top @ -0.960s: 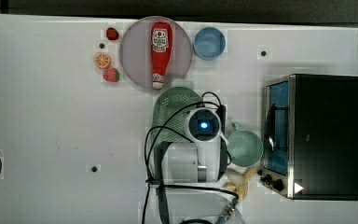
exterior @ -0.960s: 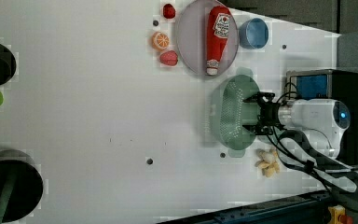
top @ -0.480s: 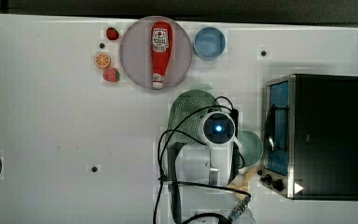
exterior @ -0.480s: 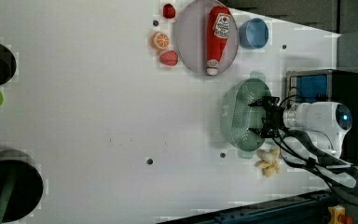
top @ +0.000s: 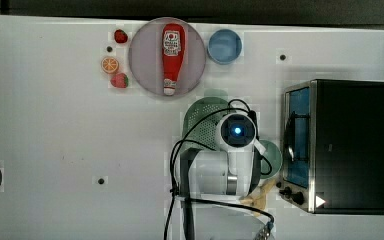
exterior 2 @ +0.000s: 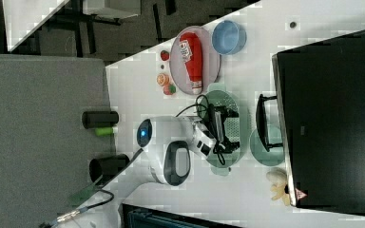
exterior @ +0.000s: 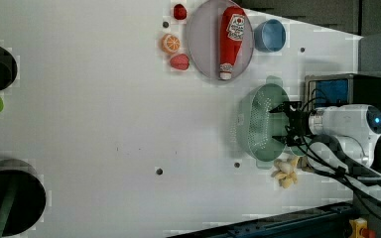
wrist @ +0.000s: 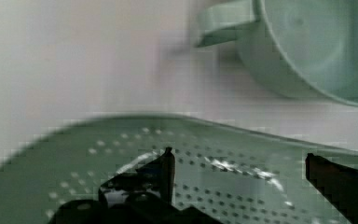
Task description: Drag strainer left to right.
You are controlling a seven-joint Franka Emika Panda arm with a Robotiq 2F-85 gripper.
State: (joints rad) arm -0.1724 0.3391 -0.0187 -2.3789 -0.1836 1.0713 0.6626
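On the white surface (top: 55, 125), beside the toaster oven (top: 347, 145), the strainer (exterior: 258, 124) sits touching or nearly touching the mug (wrist: 307, 46). Jaws of the gripper (exterior: 284, 124) stand spread inside its basin; further dragging likely shoves the mug.

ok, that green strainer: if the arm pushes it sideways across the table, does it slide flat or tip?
Probably slides flat: the strainer is a wide, shallow oval resting on the white table. It looks like thin perforated plastic, so likely light and somewhat flexible at the rim. The open gripper sits inside the basin; a push high on the wall might lift the far edge slightly.
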